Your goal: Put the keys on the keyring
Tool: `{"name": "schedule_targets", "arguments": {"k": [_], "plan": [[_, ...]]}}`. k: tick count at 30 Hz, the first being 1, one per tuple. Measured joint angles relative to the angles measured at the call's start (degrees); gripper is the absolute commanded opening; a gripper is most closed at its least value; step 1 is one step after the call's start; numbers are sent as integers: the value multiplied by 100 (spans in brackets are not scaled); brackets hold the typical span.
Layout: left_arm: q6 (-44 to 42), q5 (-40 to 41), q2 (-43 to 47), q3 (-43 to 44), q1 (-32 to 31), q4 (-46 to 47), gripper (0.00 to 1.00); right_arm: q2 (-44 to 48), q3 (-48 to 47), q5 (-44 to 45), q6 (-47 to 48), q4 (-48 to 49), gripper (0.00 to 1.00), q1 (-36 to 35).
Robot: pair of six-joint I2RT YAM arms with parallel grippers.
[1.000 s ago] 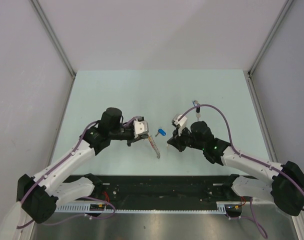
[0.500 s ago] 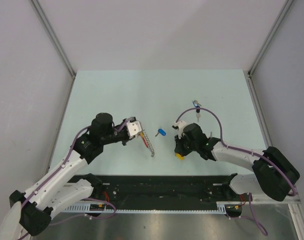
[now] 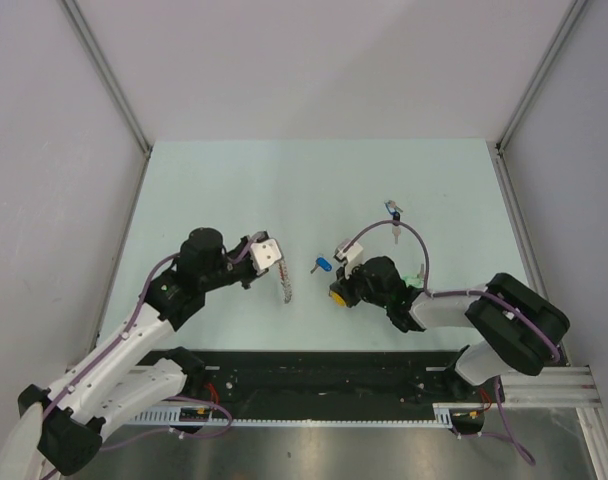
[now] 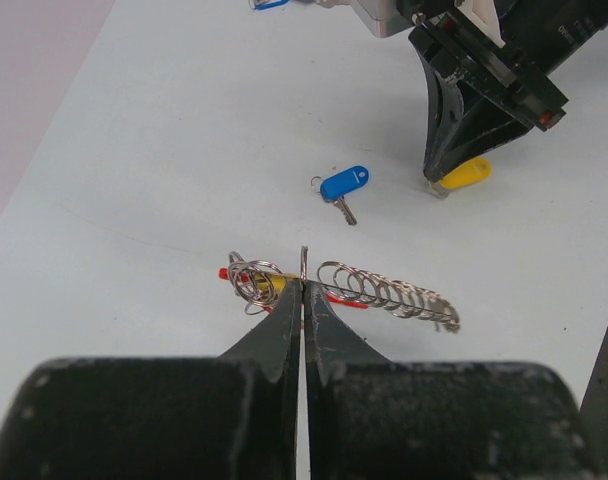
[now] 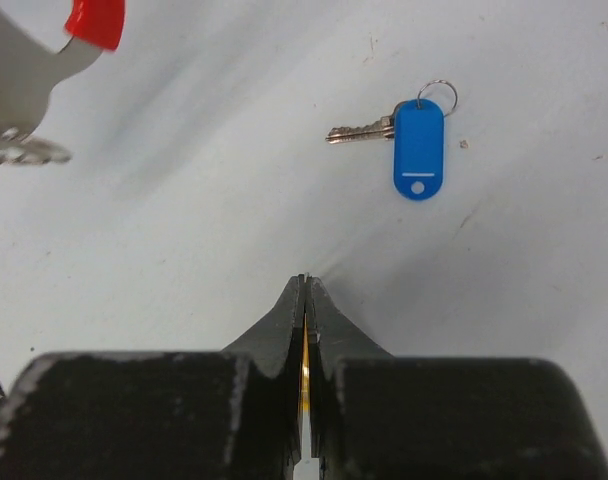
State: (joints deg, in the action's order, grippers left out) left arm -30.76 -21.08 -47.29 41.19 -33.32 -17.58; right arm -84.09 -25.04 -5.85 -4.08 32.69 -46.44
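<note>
Where the left wrist view starts at its lower edge, the left gripper (image 4: 304,288) is seen with its jaws pressed together on a thin wire of the keyring (image 4: 384,292). A silver coil is stretched to the right of the jaws, a looser loop is seen to their left, and bits of the red band show on both sides, over the pale tabletop (image 4: 134,150). Farther up, at mid-frame, a blue-headed key (image 4: 342,186) is laid flat, apart from the keyring. At the upper right the right gripper (image 4: 436,178) is seen with a yellow-headed key (image 4: 466,174) pinched at its tip, low on the tabletop. From the right wrist, only a yellow sliver is shown between those closed jaws, with the blue-headed key beyond at upper right. By the top view alone further keys (image 3: 394,210) are shown: a small cluster in the right half of the frame, above the right gripper and well apart from the keyring.
</note>
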Motion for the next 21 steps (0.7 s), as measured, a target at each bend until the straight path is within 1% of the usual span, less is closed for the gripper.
{"name": "schedule_targets", "arguments": {"k": [3, 8, 9, 10, 12, 13, 17, 21], "plan": [[37, 31, 26, -15, 11, 37, 0, -282, 42, -2, 92, 431, 0, -15], [39, 57, 39, -20, 20, 42, 0, -411, 160, 42, 122, 645, 1, -131], [39, 59, 39, -20, 22, 42, 0, -411, 192, 72, 122, 651, 3, -175], [39, 59, 39, -20, 28, 44, 0, -411, 229, 103, 120, 654, 9, -205], [39, 63, 39, -22, 37, 44, 0, -398, 291, 157, 114, 684, 15, -260], [39, 66, 39, -22, 42, 44, 0, -378, 313, 195, 109, 682, 21, -280], [39, 98, 37, -22, 48, 48, 0, -297, 378, 271, 92, 546, 33, -310], [39, 101, 37, -26, 50, 59, 0, 103, 352, 380, 70, 63, 43, -310]]}}
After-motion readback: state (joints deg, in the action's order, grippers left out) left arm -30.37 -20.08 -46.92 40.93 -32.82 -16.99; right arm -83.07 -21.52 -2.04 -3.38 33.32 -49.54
